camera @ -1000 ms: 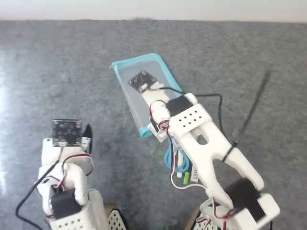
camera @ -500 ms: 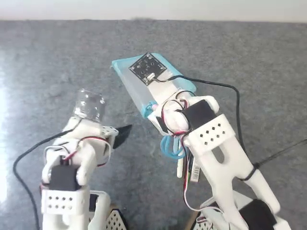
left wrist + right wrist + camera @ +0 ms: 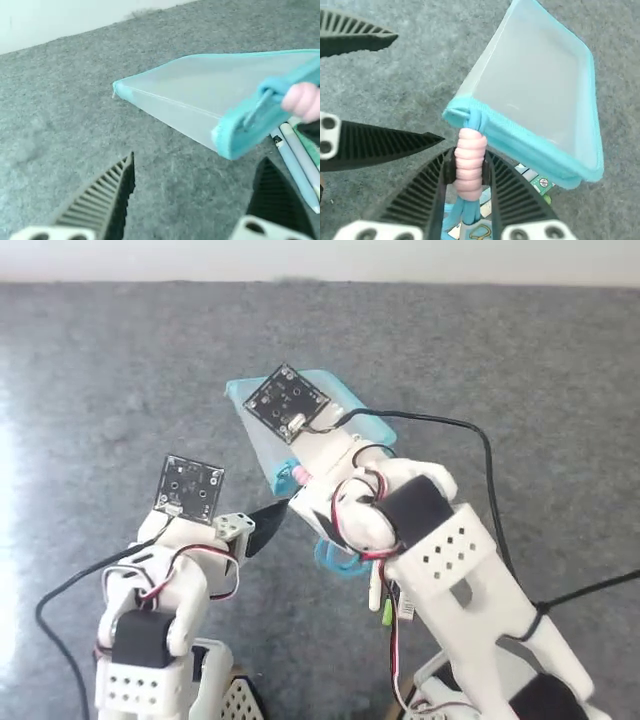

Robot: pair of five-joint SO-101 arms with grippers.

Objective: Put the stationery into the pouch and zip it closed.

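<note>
Right hand (image 3: pixel 468 159) grips pink coiled zipper pull (image 3: pixel 470 145) of translucent teal-edged pouch (image 3: pixel 535 90). Left hand (image 3: pixel 198 160) gapes wide, holds nothing, near pouch corner.

Pens (image 3: pixel 297 152) lie by the pouch (image 3: pixel 200 95) at its near end (beneath the right arm), with the left hand (image 3: pixel 198 162) just left.

Bright, even, diffuse light covers the grey tabletop (image 3: pixel 90 370), and a pale patch of glare washes out its left edge. Shadows are soft and faint, with a weak one on the tabletop beside the pouch (image 3: pixel 540 90).
</note>
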